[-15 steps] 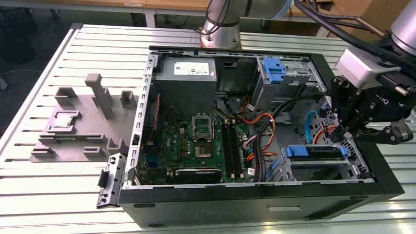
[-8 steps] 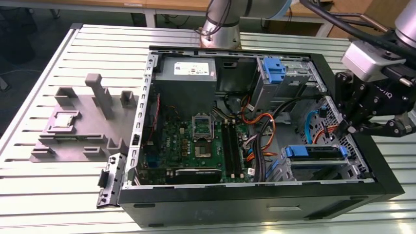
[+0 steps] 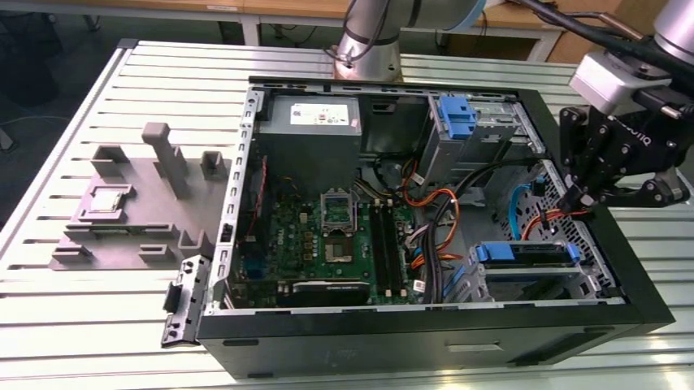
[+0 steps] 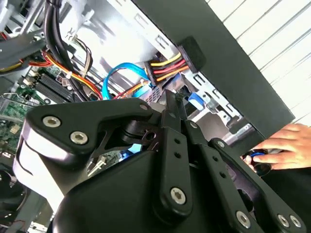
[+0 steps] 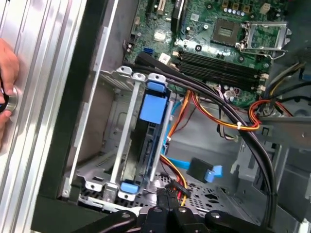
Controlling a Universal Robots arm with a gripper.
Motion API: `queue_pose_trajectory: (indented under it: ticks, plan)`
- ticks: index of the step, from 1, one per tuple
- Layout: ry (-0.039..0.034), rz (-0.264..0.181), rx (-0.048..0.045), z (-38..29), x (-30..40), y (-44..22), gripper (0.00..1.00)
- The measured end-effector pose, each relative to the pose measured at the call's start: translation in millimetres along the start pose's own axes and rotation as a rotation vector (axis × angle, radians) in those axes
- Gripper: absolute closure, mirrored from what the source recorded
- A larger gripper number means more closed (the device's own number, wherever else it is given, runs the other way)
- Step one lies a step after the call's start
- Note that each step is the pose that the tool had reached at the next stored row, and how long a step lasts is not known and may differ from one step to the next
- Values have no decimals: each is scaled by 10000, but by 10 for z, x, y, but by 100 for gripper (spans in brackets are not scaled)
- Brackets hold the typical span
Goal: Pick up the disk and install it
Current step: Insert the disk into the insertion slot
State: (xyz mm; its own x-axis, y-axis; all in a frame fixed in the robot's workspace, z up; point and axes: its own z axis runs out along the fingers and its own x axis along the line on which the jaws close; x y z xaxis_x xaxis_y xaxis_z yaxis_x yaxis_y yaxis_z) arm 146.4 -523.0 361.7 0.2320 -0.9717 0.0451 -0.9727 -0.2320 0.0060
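Note:
The disk [image 5: 153,108] stands on edge in the metal drive cage [image 5: 127,145] at the case's corner, its blue carrier bracket facing up and its label hidden. In the exterior view the disk [image 3: 522,253] lies at the case's front corner on the exterior view's right. My gripper [image 3: 573,197] hangs over the case's wall on that side, above and behind the cage, apart from the disk. Its black fingers [image 4: 168,108] look pressed together with nothing between them. In the first wrist view the gripper [image 5: 165,195] points down at the orange and yellow cables beside the cage.
The open computer case [image 3: 434,333] lies on a slatted metal table [image 3: 97,325]. Black, orange and blue cables [image 5: 228,121] cross the inside. A second blue bracket [image 3: 460,114] sits in the far bay. A person's hand [image 5: 4,92] rests on the table outside the case. A grey fixture [image 3: 141,203] stands at the exterior view's left.

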Motion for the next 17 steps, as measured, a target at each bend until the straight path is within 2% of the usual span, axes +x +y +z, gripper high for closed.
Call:
queue_pose_trajectory:
  ticks: [2, 7, 9, 11, 13, 15, 17]
  plan:
    - [5, -38, 22, 2, -8, -4, 90]
    - [14, -818, 74, 6, -8, -5, 90]
    - [29, -976, 135, 7, -10, -5, 90]
    - [70, -984, 271, 6, -15, -7, 90]
    - [126, -974, 464, 6, -26, -9, 90]
    - [195, -963, 695, 4, -54, -16, 90]
    - [226, -954, 801, 4, -90, -25, 90]
